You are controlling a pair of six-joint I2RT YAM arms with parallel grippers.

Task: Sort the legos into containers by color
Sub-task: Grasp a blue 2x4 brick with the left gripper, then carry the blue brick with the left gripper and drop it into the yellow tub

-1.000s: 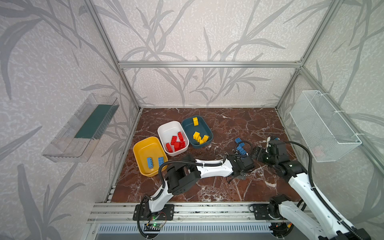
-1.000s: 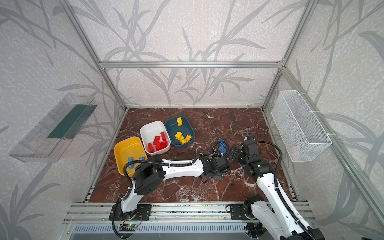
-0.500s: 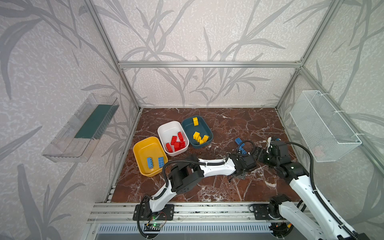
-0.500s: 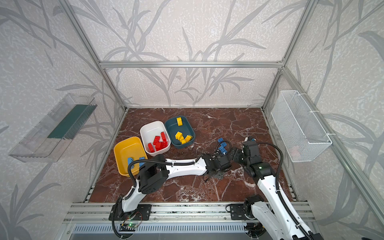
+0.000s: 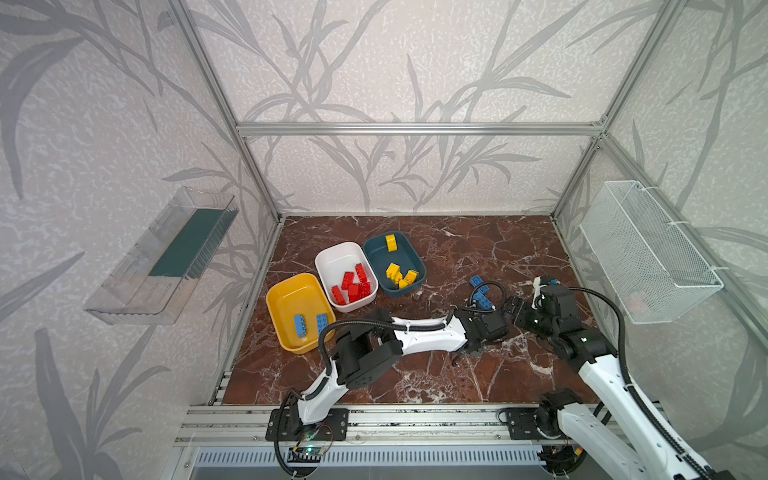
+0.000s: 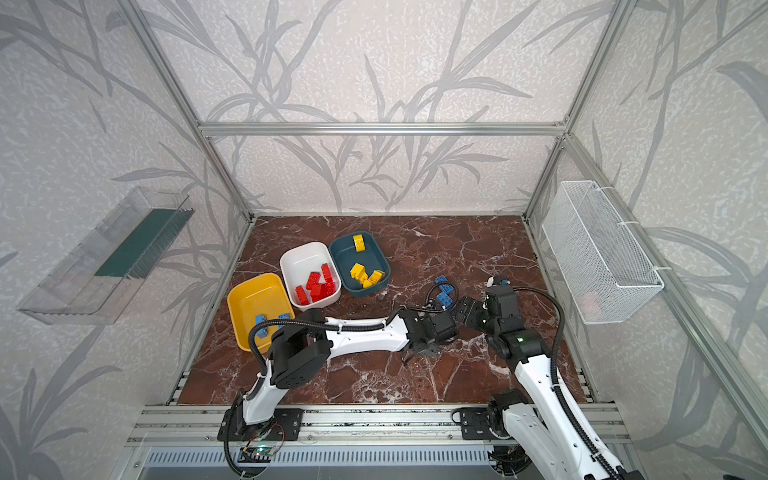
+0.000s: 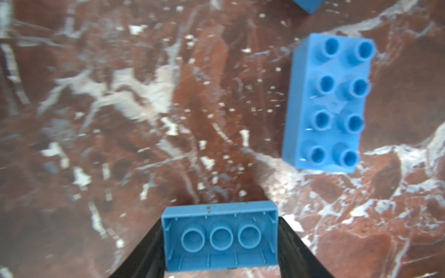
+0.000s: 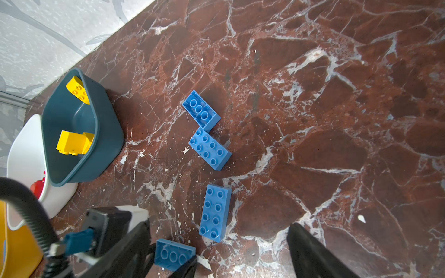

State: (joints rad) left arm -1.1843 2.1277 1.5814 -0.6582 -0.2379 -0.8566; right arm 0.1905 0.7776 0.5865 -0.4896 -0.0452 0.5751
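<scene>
Top views: I see three tubs in a diagonal row by the left edge of the marble surface (image 5: 415, 374). The yellow tub (image 5: 291, 282), nearest the front, holds two sorted blue bricks (image 5: 309, 325). The white tub (image 5: 336, 249) holds red bricks (image 5: 353, 286), and the teal tub (image 5: 376, 249) holds yellow bricks (image 5: 397, 274). Loose blue bricks (image 5: 480, 291) lie right of centre. The left gripper (image 5: 471, 353) and right gripper (image 5: 515, 309) are close together just in front of them. I can't read the jaws from here.

Left wrist: the left gripper is clamped on an upturned blue brick (image 7: 219, 237), a finger (image 7: 144, 252) at each end. A studs-up brick (image 7: 327, 103) lies apart on the marble.

Right wrist: the right gripper is spread wide with nothing in it. One loose brick is upside down (image 8: 201, 110) and touches a studs-up one (image 8: 209, 149). Another studs-up one (image 8: 215, 213) lies apart.
</scene>
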